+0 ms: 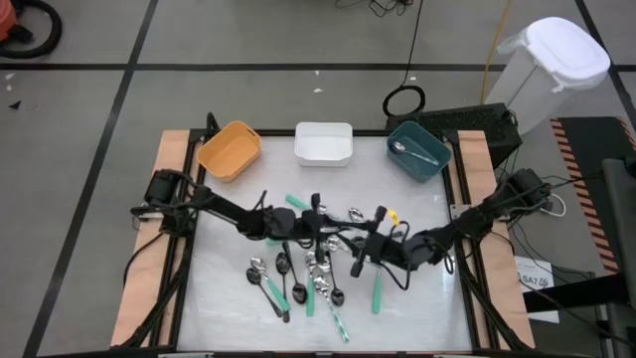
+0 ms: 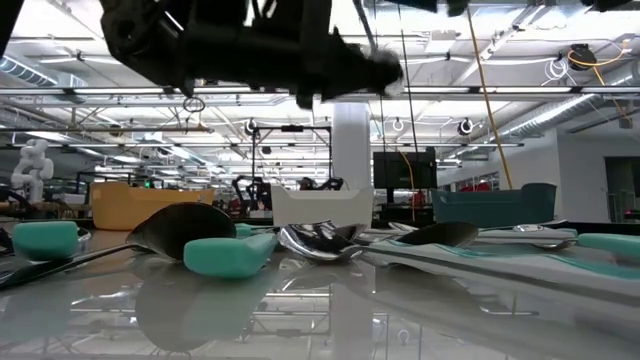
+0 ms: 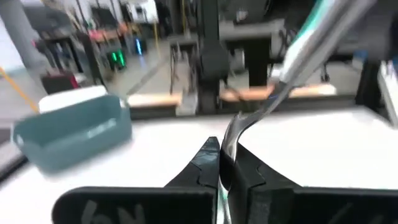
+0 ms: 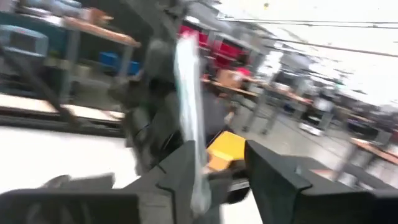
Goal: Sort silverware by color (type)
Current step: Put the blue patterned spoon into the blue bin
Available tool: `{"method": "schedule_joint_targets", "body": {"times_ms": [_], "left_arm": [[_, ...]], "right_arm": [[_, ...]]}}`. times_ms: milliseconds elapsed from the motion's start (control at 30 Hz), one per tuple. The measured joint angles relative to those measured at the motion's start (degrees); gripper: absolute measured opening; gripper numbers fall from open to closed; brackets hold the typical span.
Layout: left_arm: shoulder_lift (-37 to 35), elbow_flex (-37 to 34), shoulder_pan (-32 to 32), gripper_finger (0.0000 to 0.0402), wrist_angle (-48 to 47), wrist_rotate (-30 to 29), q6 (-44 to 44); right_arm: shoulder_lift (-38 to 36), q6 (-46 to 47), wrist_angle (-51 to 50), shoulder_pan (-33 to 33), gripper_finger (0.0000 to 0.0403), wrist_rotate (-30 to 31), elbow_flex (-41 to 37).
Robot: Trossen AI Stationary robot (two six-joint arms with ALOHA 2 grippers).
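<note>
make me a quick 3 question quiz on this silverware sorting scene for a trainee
1. True or false: the teal bin already holds a spoon.
2. Which bin stands between the other two: A orange, B white, C teal?
3. What is the left gripper shut on?

Key
1. True: a silver spoon lies in it.
2. B, the white bin, between the orange bin and the teal bin.
3. A mint-handled spoon, pinched by its metal end while the right gripper stands open.

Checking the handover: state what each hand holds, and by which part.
Left hand is shut on a mint-handled spoon, gripping its bowl end, handle pointing away. Right hand stands open; the spoon handle lies against one finger, not clamped.
</note>
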Motion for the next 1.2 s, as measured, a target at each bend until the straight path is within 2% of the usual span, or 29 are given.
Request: {"method": "schedule_joint_targets", "body": {"times_ms": [133,267,400,500,600,700,867,933,1067,1200], "left_arm": [[0.1,-0.1,3.7,0.0005,-5.1,5.1,-2.4],[0.1,1.0,8.0,0.0005,-14.1,12.5,-5.6],[0.1,7.3,10.6,0.0004,-33.1,17.0,-4.9],[0.1,12.9,10.4,0.0004,-48.7,16.5,-1.8],[0.1,16.8,9.1,0.0004,-57.1,14.0,0.4],[0.1,18.1,7.7,0.0004,-59.5,12.5,1.4],[0.1,18.4,6.2,0.0004,-59.6,11.8,1.8],[0.1,18.4,6.1,0.0004,-59.6,11.5,1.8],[0.1,18.4,6.2,0.0004,-59.9,11.4,1.6],[0.1,18.4,6.2,0.0004,-59.7,11.4,1.6]], "right_arm": [[-1.0,-2.1,-1.4,2.6,0.0162,9.6,0.1],[-2.9,-0.2,-5.4,4.1,0.0175,14.0,0.1],[-4.7,4.7,-11.6,4.2,0.0177,13.8,0.1],[-5.7,8.8,-17.2,3.8,0.0177,11.9,0.1],[-6.4,13.9,-22.4,2.4,0.0174,6.8,0.1],[-6.8,16.6,-24.4,1.2,0.0174,3.1,0.1],[-7.2,18.4,-26.5,1.2,0.0175,2.5,0.1],[-7.9,19.9,-27.2,1.3,0.0172,0.2,0.1],[-9.5,24.1,-29.6,0.4,0.0158,-5.9,0.1],[-10.0,27.8,-33.3,-0.5,0.0134,-7.4,0.1]]}}
